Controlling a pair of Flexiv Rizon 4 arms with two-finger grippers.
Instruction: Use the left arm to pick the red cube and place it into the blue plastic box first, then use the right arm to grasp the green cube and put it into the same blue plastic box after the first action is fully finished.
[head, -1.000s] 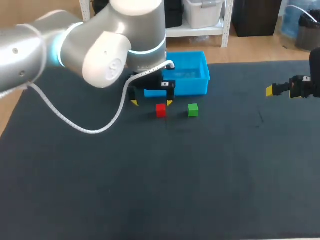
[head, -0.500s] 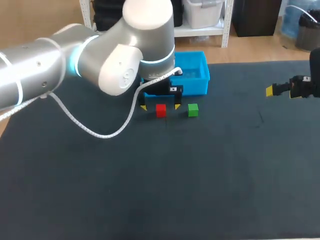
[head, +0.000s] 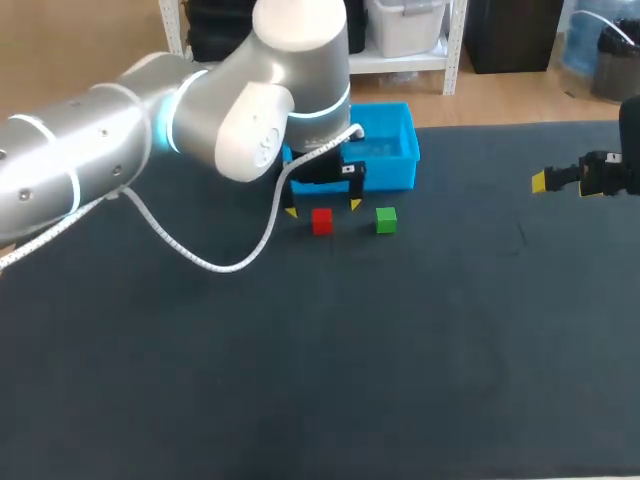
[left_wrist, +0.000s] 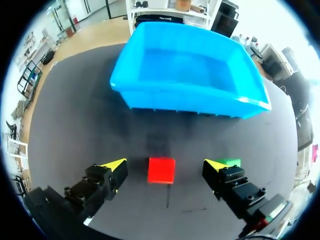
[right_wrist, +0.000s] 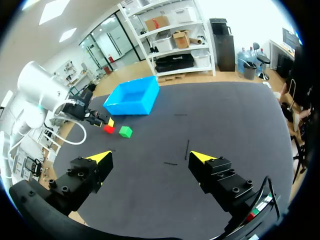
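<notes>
The red cube (head: 321, 221) sits on the dark table just in front of the blue plastic box (head: 385, 150). My left gripper (head: 322, 207) hangs open over it, its yellow tips on either side. In the left wrist view the red cube (left_wrist: 161, 170) lies between the spread fingers of my left gripper (left_wrist: 165, 164), untouched, with the blue box (left_wrist: 190, 75) empty ahead. The green cube (head: 386, 220) rests to the right of the red one; it peeks out behind one finger (left_wrist: 229, 162). My right gripper (head: 541, 181) stands open at the table's right side, far from both cubes (right_wrist: 125, 131).
The dark table mat (head: 330, 350) spreads wide in front of the cubes. A white cable (head: 190, 255) loops down from my left arm over the table. In the right wrist view my right gripper (right_wrist: 149, 157) hovers over bare mat (right_wrist: 210, 120).
My left gripper has shifted right and slightly forward, and is now more centred on the red cube. The right arm has kept still, and both cubes lie where they were.
</notes>
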